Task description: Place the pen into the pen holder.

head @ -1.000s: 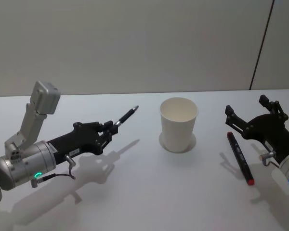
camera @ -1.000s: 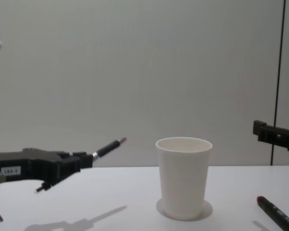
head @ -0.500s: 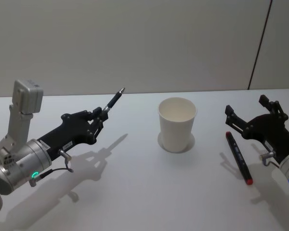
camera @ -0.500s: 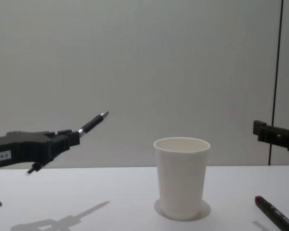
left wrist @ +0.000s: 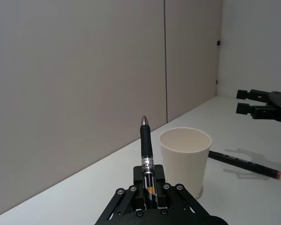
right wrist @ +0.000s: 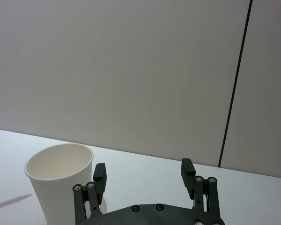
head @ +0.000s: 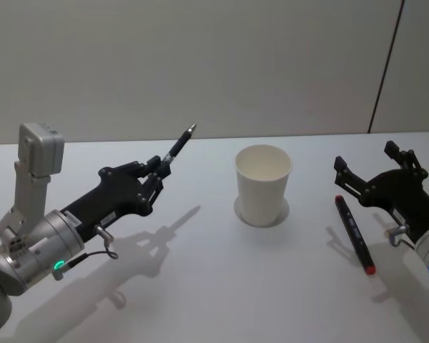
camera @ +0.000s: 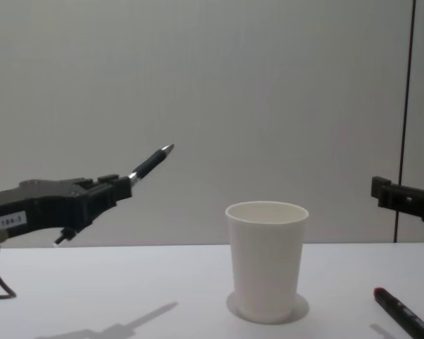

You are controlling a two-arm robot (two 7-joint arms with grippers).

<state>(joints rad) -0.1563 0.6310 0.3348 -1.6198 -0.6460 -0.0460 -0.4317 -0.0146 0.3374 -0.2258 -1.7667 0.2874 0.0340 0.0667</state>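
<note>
My left gripper [head: 156,180] [camera: 116,191] [left wrist: 149,194] is shut on a black pen [head: 177,148] [camera: 150,162] [left wrist: 146,157] with a silver tip, held up in the air to the left of the pen holder. The pen points up and toward the holder. The pen holder [head: 263,184] [camera: 266,258] [left wrist: 184,157] [right wrist: 60,180] is a white paper cup, upright and empty, at the table's middle. My right gripper [head: 372,174] [right wrist: 144,174] hovers open at the right, with nothing between its fingers.
A second black pen with a red end [head: 355,232] [camera: 404,312] [left wrist: 243,161] lies flat on the white table [head: 222,286], right of the cup and beside the right gripper. A plain wall stands behind.
The left gripper with the pen rose and drew back to the left, then moved slightly right toward the cup with the tip tilted higher. The right arm has not moved.
</note>
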